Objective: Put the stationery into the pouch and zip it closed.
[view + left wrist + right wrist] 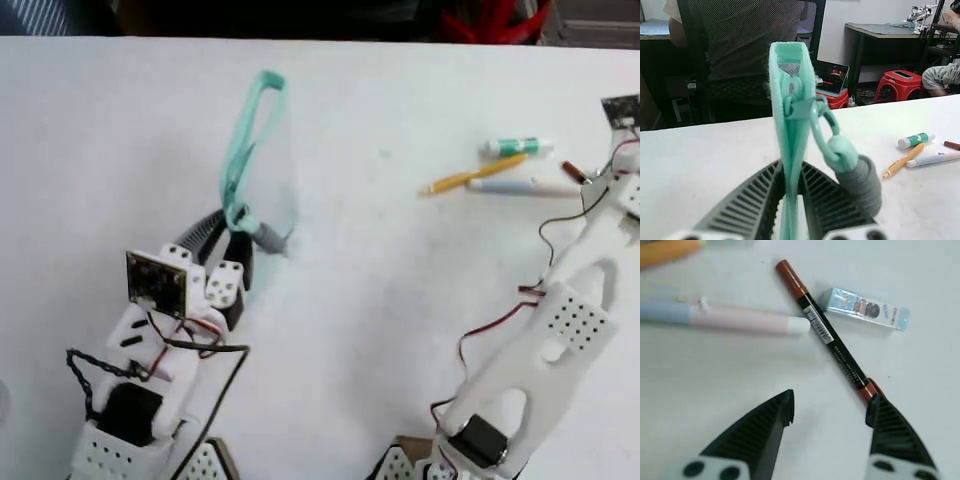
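Note:
A mint green pouch [250,150] stands on its edge at the table's left, and my left gripper [790,200] is shut on its near end. Its zip slider carries a mint loop and a grey tassel [860,180] hanging beside one finger. The stationery lies at the far right: a glue stick [515,147], an orange pencil [470,177], a pale pen [520,186] and a brown pen [822,330]. A light blue eraser [865,307] lies beside the brown pen. My right gripper [832,407] hovers open just above the brown pen's end, one fingertip [880,410] next to it.
The white table [400,330] is bare between the two arms. Loose wires hang along the right arm [560,320]. Beyond the table's back edge are a black chair [740,60] and a red stool [900,82].

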Available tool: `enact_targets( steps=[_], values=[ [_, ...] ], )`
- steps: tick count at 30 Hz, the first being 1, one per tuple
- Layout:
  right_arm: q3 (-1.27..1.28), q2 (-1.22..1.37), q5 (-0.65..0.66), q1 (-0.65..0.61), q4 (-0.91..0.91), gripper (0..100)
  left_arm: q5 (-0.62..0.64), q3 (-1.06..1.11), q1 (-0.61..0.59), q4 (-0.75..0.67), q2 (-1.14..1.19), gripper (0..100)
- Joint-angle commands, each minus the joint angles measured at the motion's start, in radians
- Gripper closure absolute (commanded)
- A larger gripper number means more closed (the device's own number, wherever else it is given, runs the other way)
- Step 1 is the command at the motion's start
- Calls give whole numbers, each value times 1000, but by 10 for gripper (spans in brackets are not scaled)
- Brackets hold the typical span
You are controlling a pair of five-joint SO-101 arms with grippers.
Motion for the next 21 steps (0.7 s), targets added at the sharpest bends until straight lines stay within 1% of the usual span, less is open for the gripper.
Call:
enact_targets(
  steps=[1, 4, 7, 9, 11, 12, 13, 16, 19, 21],
  values=[
    [-284, 188, 12, 8, -30, 769, -11, -5, 1, -29, 1, 970],
    [-436, 367, 12, 13, -154, 769, -11, -3, 1, -29, 1, 970],
    [-419, 446, 18, 22, -280, 768, -11, -2, 1, -29, 1, 970],
    [-385, 460, 72, 24, -288, 769, -11, -2, 1, -31, 1, 970],
    [-358, 464, 143, 16, -252, 772, -12, -2, 1, -31, 1, 969],
    [-353, 464, 178, 13, -219, 791, -12, -2, 1, -31, 1, 969],
    [-351, 463, 209, 12, -183, 826, -23, -2, 1, -31, 1, 969],
    [-351, 453, 270, 4, -77, 987, -71, -2, 2, -31, 1, 969],
    [-351, 437, 321, -1, 27, 947, -68, -2, 2, -31, 1, 969],
    [-351, 421, 365, -8, 104, 973, -68, -2, 2, -31, 1, 969]
  ],
)
